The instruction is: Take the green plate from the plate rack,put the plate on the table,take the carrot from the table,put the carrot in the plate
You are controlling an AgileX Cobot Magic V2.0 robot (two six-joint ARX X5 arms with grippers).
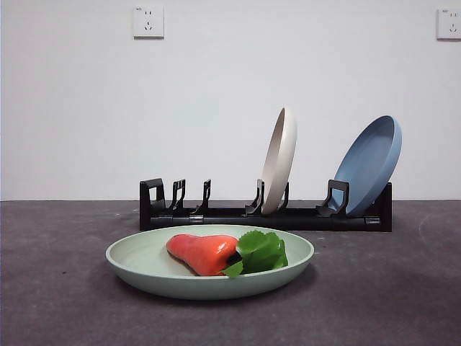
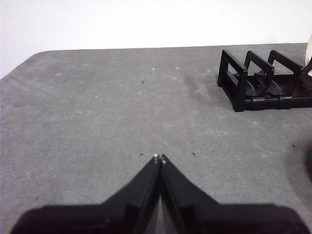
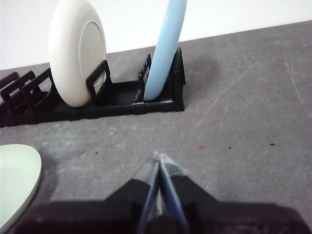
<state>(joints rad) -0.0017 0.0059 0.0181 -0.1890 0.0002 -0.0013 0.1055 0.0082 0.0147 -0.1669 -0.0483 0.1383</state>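
Observation:
The green plate (image 1: 209, 262) lies flat on the table (image 1: 57, 288) in front of the plate rack (image 1: 266, 215). The carrot (image 1: 204, 253) rests inside the plate, its green leaves (image 1: 261, 251) toward the right. In the right wrist view an edge of the green plate (image 3: 17, 180) shows to one side. My left gripper (image 2: 159, 158) is shut and empty over bare table, with the rack's empty end (image 2: 253, 80) off to the side. My right gripper (image 3: 160, 158) is shut and empty, facing the rack (image 3: 122, 100). Neither gripper appears in the front view.
A beige plate (image 1: 279, 160) stands upright in the rack's middle, and a blue plate (image 1: 369, 164) leans at its right end. Both show in the right wrist view, beige plate (image 3: 75, 51) and blue plate (image 3: 165, 48). The rack's left slots hold nothing.

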